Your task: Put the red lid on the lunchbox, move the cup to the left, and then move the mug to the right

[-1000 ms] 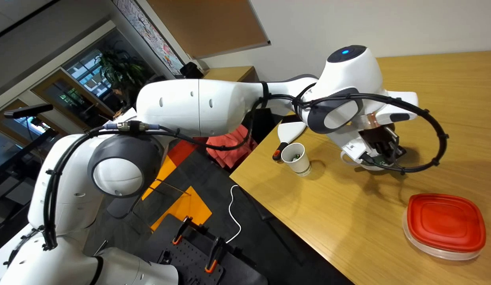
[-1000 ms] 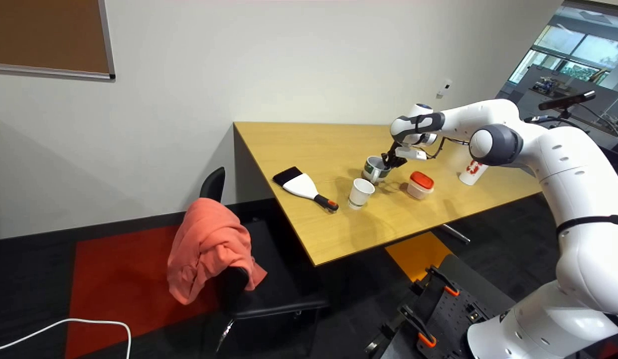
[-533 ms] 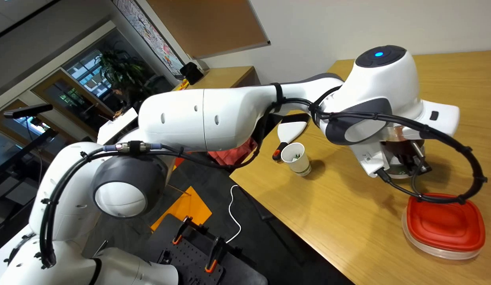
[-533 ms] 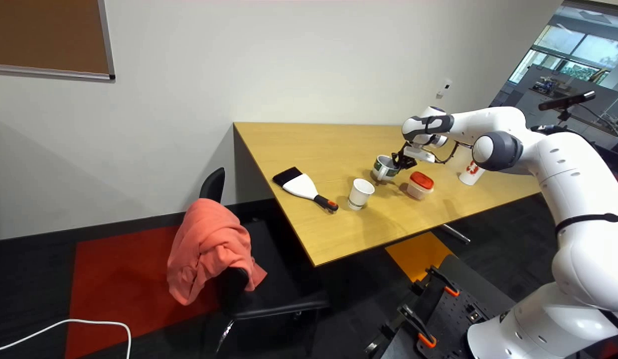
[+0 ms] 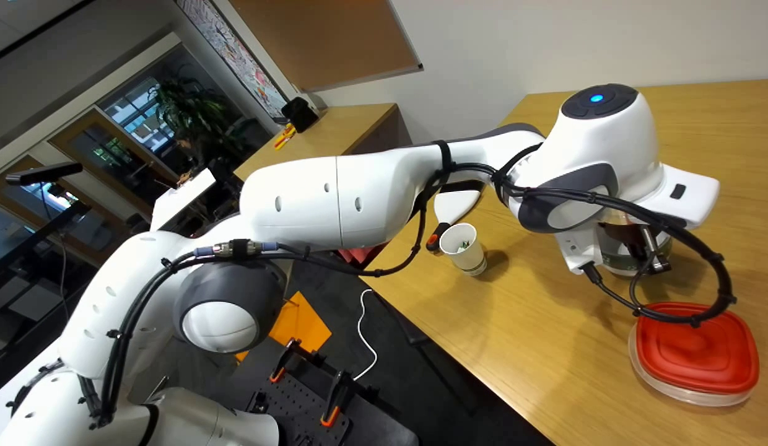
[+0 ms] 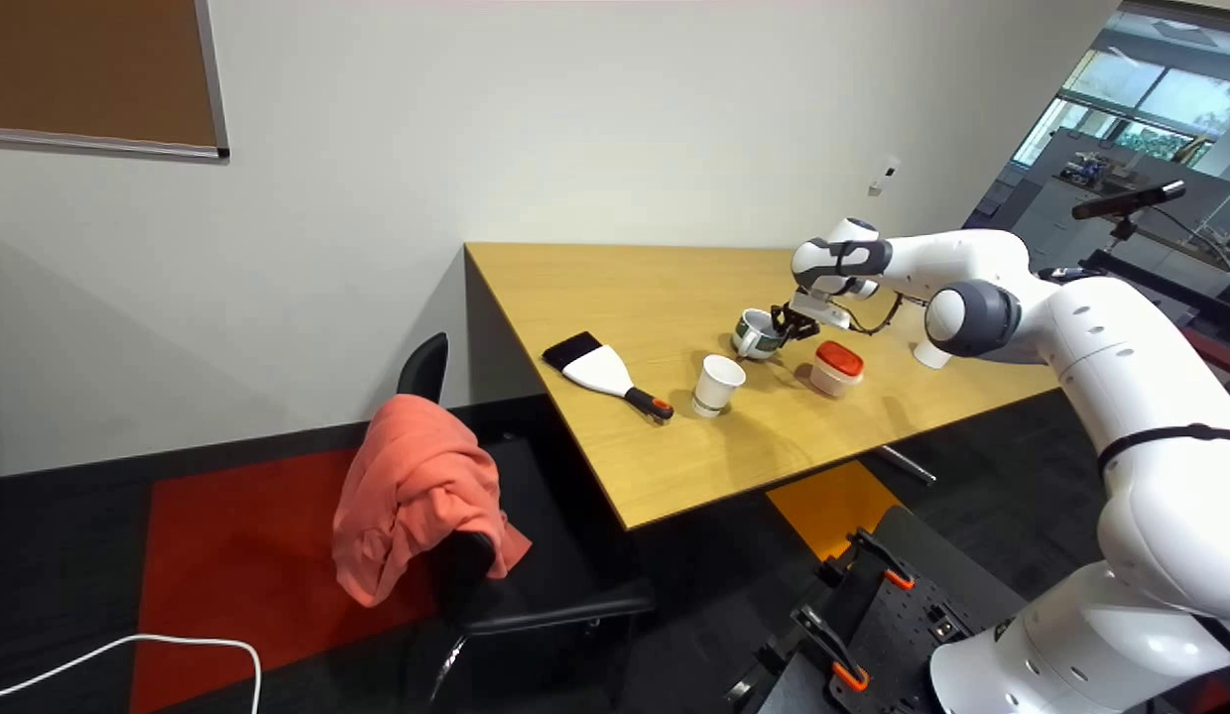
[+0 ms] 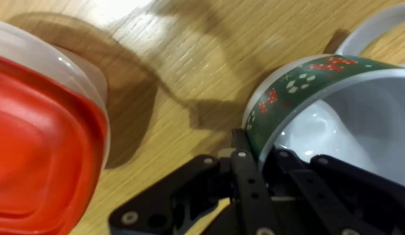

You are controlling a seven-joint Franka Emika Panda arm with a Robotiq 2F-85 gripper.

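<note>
In the wrist view the tool (image 7: 261, 149) pinches the side of the mug (image 7: 287, 98), one finger outside on the green printed band and the other inside the rim, with only the wall between them; the mug's handle points away from the tool. Whether the mug's bottom touches the desk (image 5: 514, 347), I cannot tell, as the arm (image 5: 291, 204) covers part of it and elsewhere it shows small. On the outer finger's side, near the tool but apart from it, the lunchbox (image 7: 36, 49) stands with the red lid (image 7: 29, 156) resting on top. The cup (image 6: 716, 385) stands upright farther from the tool, past the mug, with small green and white bits inside. Past the cup from the tool, in both exterior views, lies a brush (image 6: 600, 372), and well away from the tool a pink cloth (image 6: 417, 486) hangs over a chair (image 6: 427, 367)
</note>
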